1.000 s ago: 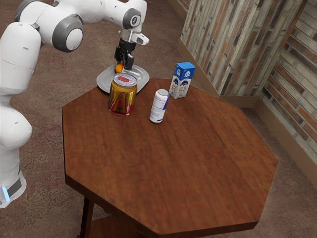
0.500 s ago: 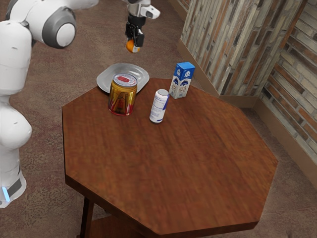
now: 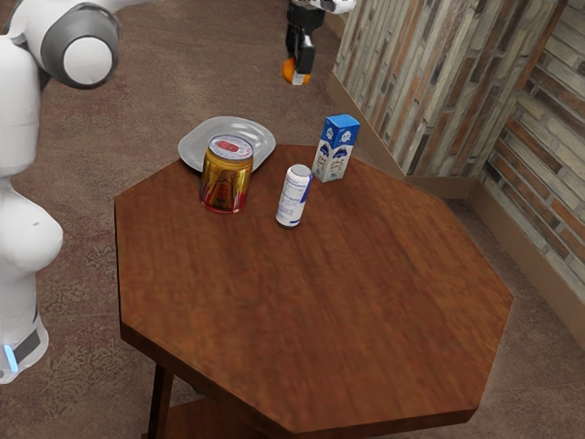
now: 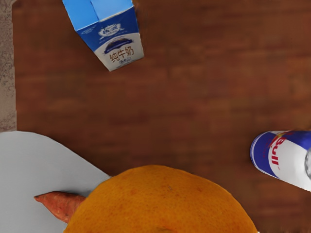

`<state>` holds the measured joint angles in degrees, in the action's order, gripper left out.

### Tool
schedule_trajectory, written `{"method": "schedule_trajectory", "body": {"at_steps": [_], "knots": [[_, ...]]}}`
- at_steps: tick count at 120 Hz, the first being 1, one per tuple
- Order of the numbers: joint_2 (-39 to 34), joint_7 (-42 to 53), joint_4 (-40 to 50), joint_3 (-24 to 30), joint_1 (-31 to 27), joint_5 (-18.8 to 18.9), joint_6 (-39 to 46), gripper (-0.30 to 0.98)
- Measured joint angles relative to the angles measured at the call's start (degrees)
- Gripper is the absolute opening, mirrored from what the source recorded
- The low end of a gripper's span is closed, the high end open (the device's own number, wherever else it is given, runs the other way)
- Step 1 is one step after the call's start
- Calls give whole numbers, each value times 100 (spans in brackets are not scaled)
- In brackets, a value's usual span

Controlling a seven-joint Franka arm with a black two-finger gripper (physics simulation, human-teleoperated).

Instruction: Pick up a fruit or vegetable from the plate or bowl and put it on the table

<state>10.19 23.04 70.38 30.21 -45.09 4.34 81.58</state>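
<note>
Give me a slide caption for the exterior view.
Orange aloft in a robot's jaws, with a plate, gold can, slim can and milk carton on the wooden table.

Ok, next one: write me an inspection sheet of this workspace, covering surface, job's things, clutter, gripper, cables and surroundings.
Surface: brown wooden table with angled corners.
Job's things: orange held in the air, not yet on the table; plate carries a reddish, tapered piece of produce, partly hidden.
Clutter: gold-and-red canister by the plate, white-and-blue can and milk carton, all upright.
Gripper: gripper shut on the orange.
Cables: nothing seen.
Surroundings: brown floor; wall of multicoloured, brick-like strips.
</note>
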Motion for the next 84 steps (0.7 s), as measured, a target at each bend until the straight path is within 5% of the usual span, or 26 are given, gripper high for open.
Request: {"method": "schedule_trajectory", "body": {"at_steps": [30,72,84], "knots": [[26,-397,45,1441,-102,100,-189,36],[16,-1361,962,4839,-1142,583,-244,35],[32,-1580,1143,4786,-1321,676,-140,35]]}}
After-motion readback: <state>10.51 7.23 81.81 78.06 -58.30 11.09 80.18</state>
